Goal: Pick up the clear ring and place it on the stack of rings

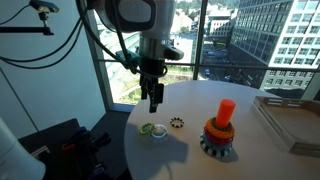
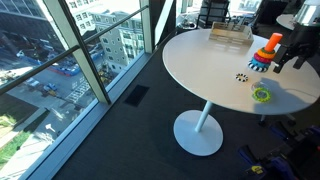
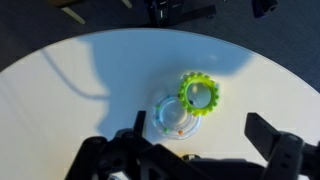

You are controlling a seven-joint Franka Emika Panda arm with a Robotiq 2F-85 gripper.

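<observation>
Right now my Robotiq gripper (image 1: 153, 103) hangs above a round white table (image 1: 190, 100), over a spot close to the table's rim; its fingers (image 3: 275, 140) are spread apart and grip nothing, as the wrist view shows them dark at either side of the lower frame.

Between those fingers in the wrist view lies the clear ring (image 3: 173, 117), flat on the tabletop; it touches the yellow-green toothed ring (image 3: 198, 95), and their edges seem to overlap a little; both sit near the table's edge.

In an exterior view a small dark toothed ring (image 1: 177, 124) lies just beside that pair, further in from the rim; beyond it, well apart from the clear ring, stands the stack of rings (image 1: 220, 130): an upright orange-red peg with orange, red and blue rings on a wider black-and-white toothed base.

A shallow wooden tray (image 1: 290, 120) rests toward the far edge of the table.
</observation>
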